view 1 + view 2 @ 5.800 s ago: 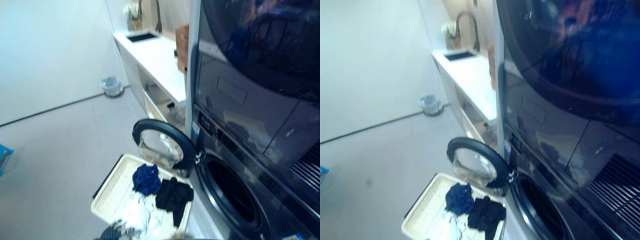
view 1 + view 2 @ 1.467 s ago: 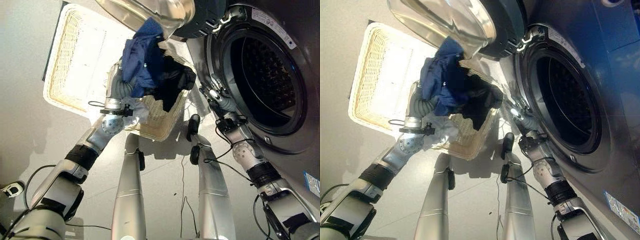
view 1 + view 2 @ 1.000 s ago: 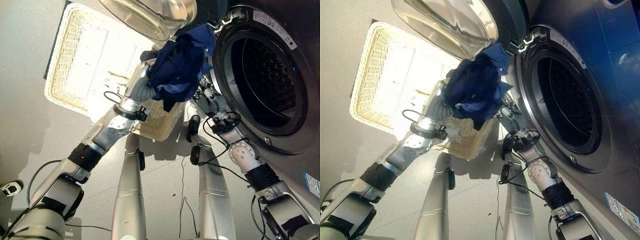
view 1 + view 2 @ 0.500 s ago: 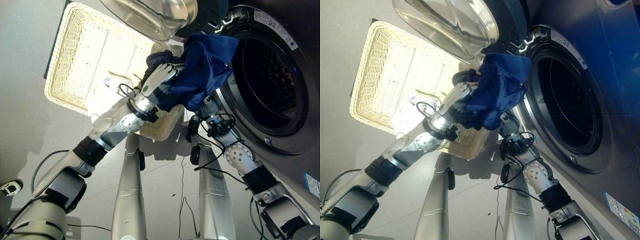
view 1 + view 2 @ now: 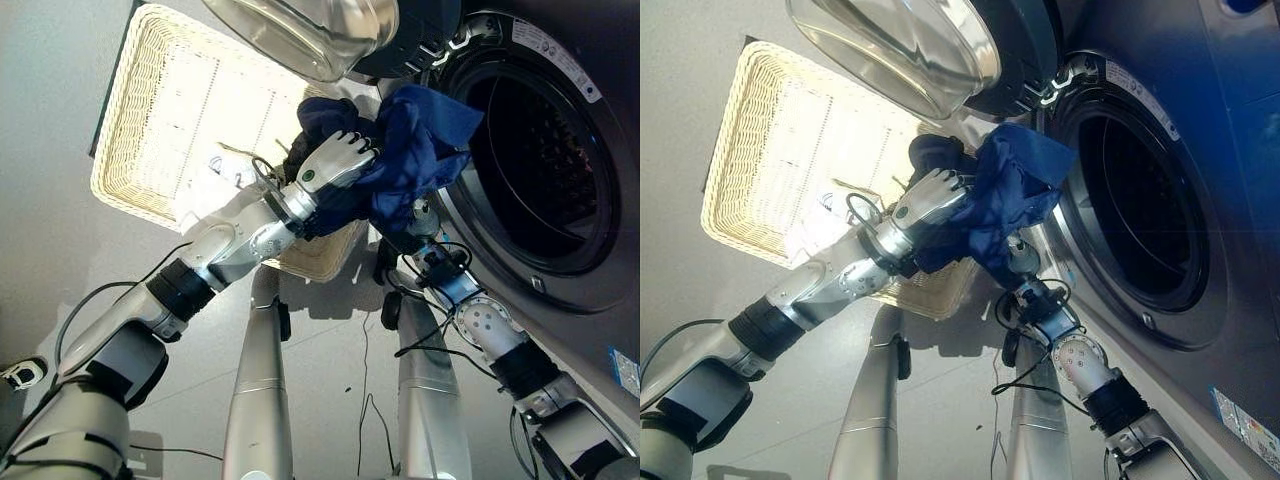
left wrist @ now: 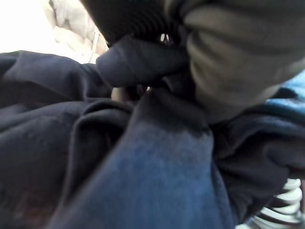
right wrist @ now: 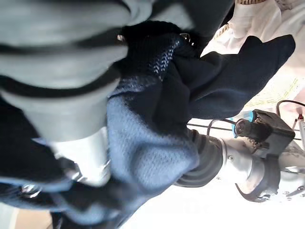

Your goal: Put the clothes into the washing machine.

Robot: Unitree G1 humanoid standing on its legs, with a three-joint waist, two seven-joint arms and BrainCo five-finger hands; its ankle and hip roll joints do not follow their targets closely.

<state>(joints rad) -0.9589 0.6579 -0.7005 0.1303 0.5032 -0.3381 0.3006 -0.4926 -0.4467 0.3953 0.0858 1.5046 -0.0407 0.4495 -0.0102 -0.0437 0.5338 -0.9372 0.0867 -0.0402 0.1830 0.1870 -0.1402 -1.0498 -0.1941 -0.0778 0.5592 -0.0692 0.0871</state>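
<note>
— What was over on the left?

— Wicker basket (image 5: 120, 150) on the floor, w/ white cloth (image 5: 205, 185) lying in it.

— And the left hand?

— Left hand (image 5: 335, 160) was up in front of the open door (image 5: 330, 35), fingers curled round the blue garment (image 5: 415, 140).

— Right hand?

— Right hand (image 5: 1020, 265) was under that garment, fingers hidden, couldn't tell. Cloth hung just beside the washing machine (image 5: 560, 150) opening, not inside.

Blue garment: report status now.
Left hand shut on blue garment, right still closing on it. Bundle at washer opening, not inside. Door open, nothing blocking.
</note>
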